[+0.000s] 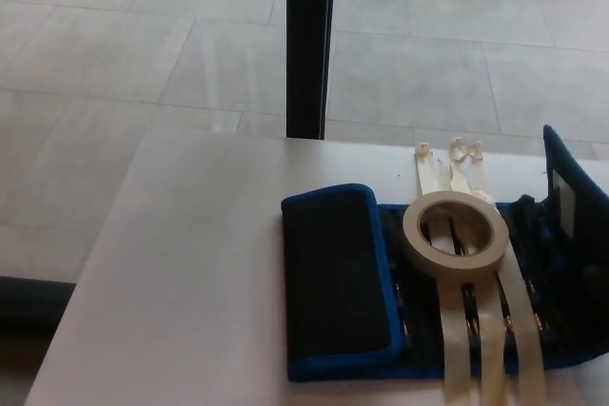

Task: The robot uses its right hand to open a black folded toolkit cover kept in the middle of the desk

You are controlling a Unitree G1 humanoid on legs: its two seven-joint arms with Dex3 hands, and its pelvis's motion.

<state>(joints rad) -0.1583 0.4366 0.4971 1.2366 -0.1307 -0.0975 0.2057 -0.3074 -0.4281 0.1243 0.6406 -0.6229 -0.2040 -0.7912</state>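
Head view. A pale, matte desk [190,273] fills the lower part of the frame; beyond its far edge lies a floor of large grey tiles [143,35], crossed by a vertical black post [310,45] that meets the desk's far edge.

The black toolkit cover [338,278], edged in blue, lies right of the desk's middle. Its left flap is folded flat over the interior. Its right flap [569,202] stands raised at the frame's right edge, exposing the inner pockets.

A roll of beige tape [455,233] rests on the opened interior, just right of the folded left flap. Pale strips of tape run lengthwise beneath the roll, their crumpled ends projecting past the cover's far edge onto the desk.

Neither robot hand appears, so the state of the fingers cannot be told.
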